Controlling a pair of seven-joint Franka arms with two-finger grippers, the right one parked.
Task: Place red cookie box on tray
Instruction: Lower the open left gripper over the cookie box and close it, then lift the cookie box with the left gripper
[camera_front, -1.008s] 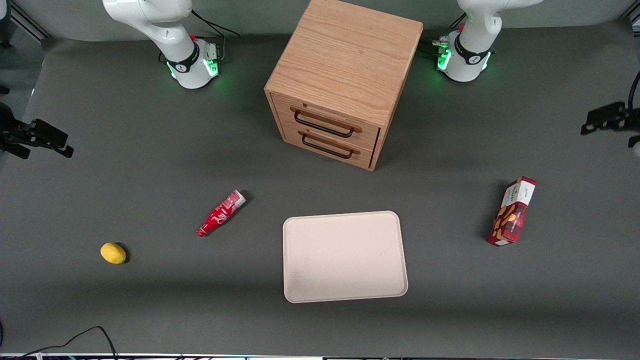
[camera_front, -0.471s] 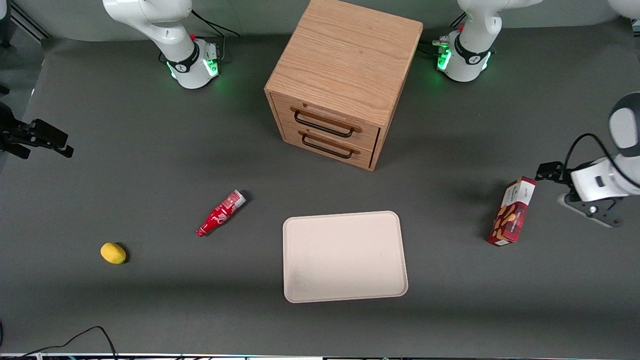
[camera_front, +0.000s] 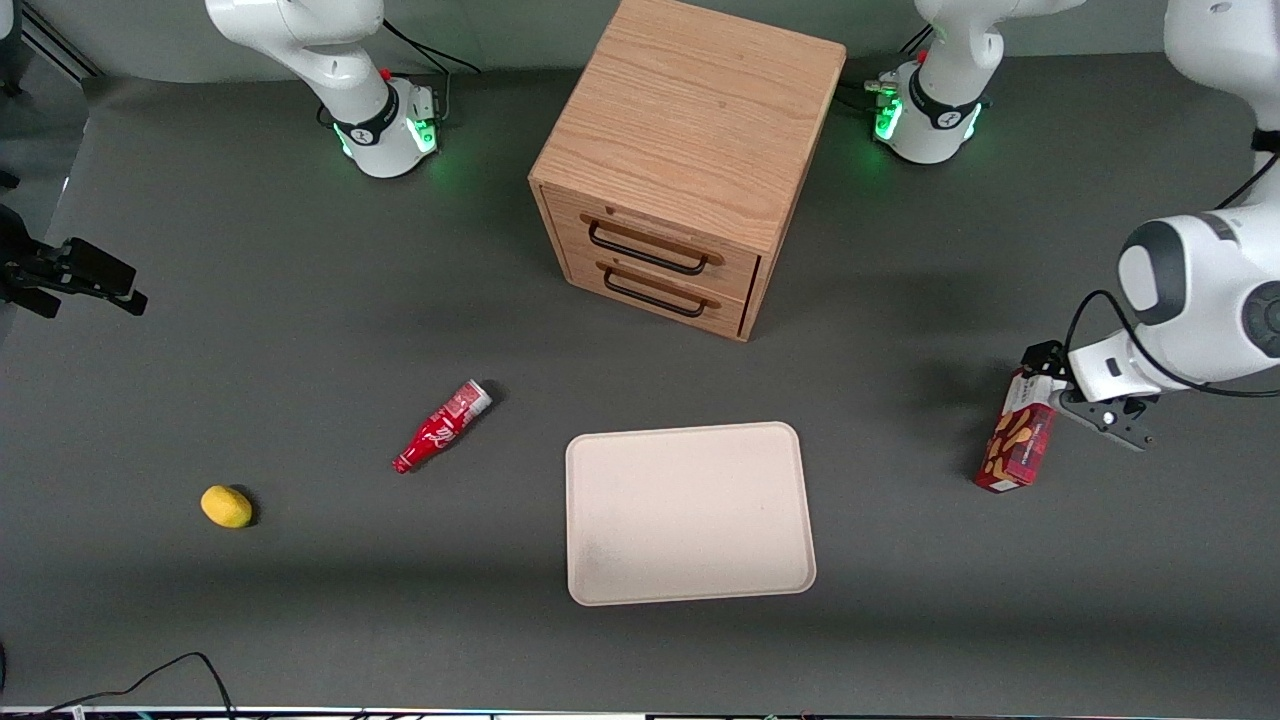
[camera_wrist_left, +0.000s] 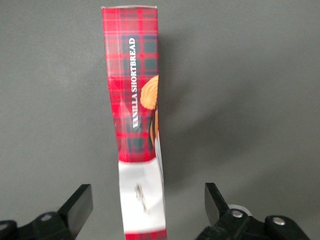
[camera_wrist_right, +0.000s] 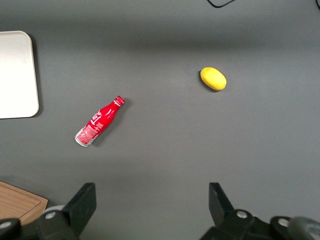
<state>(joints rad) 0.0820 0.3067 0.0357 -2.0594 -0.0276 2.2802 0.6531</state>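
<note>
The red cookie box (camera_front: 1018, 445) stands on its narrow long side on the table, toward the working arm's end, well apart from the cream-white tray (camera_front: 690, 512). In the left wrist view the box (camera_wrist_left: 135, 100) shows its red plaid edge and white end panel. My left gripper (camera_front: 1045, 385) is over the box's white end, the end farther from the front camera. The gripper (camera_wrist_left: 147, 200) is open, with one finger (camera_wrist_left: 80, 202) on each side of the white end and a clear gap to the box on both sides.
A wooden two-drawer cabinet (camera_front: 690, 160) stands farther from the front camera than the tray. A small red bottle (camera_front: 440, 427) and a yellow lemon (camera_front: 226, 506) lie toward the parked arm's end; both show in the right wrist view, the bottle (camera_wrist_right: 98, 121) and the lemon (camera_wrist_right: 213, 78).
My left arm has come in from the working arm's end of the table and brought the gripper over the box's white end. The box has not moved.
</note>
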